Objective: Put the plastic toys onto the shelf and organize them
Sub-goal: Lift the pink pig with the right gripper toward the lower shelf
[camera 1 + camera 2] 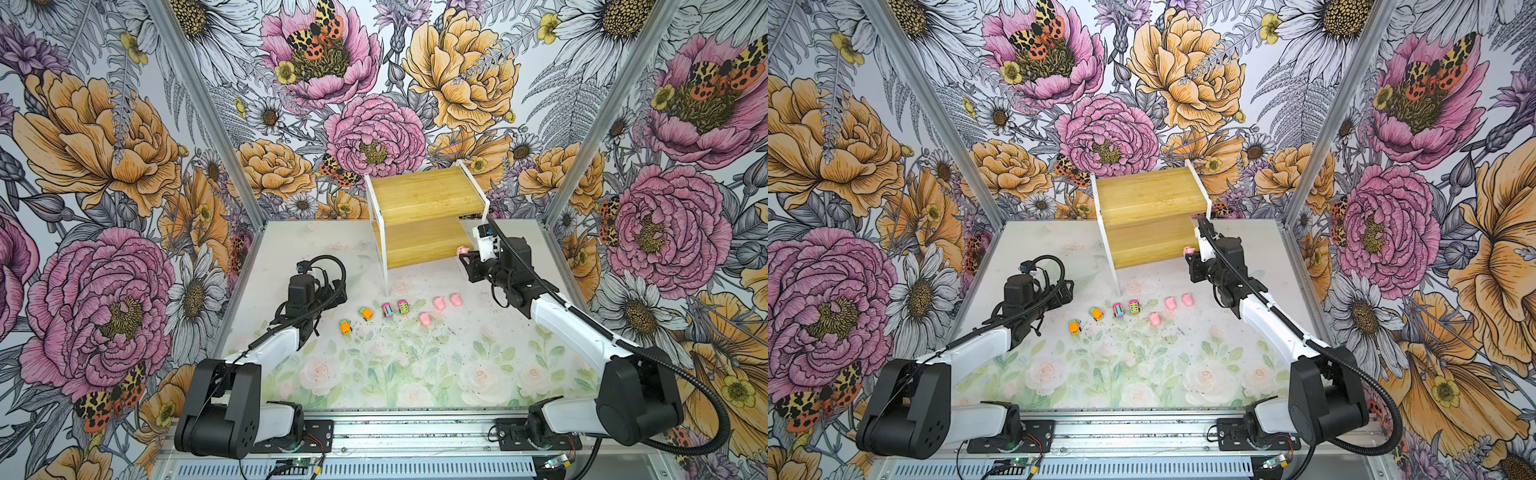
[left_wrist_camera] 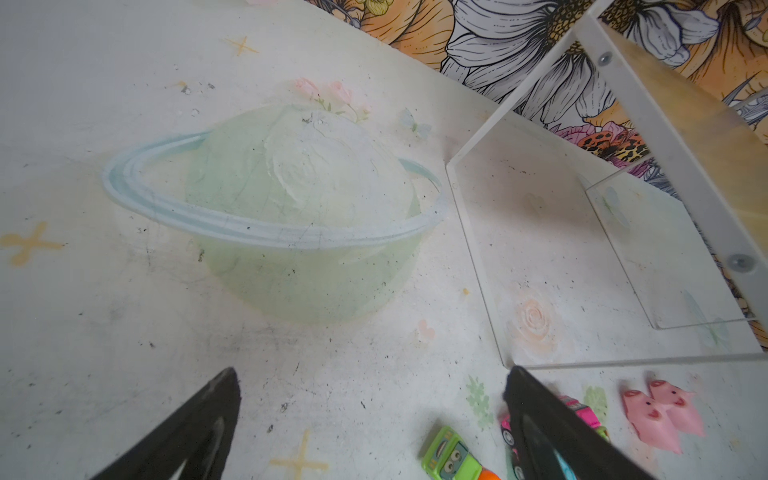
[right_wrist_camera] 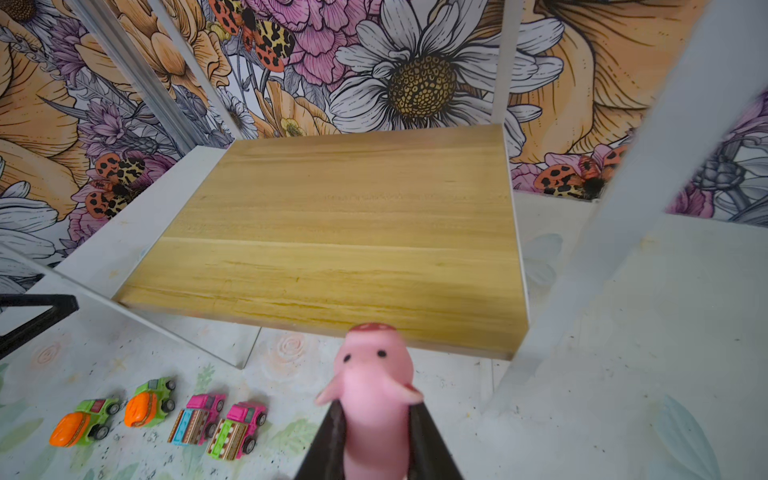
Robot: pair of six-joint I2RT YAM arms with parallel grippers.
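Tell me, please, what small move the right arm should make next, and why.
Probably ease the right gripper forward until the pink pig is over the shelf board. The gripper is shut on the pig, which hangs just short of the board's near edge, and that board is bare, so any spot on it looks free.

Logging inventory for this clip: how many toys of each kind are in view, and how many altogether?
Pink pigs: 4 (one held by the right gripper, three on the table)
Orange-and-green cars: 2
Pink cars: 2
Total: 8
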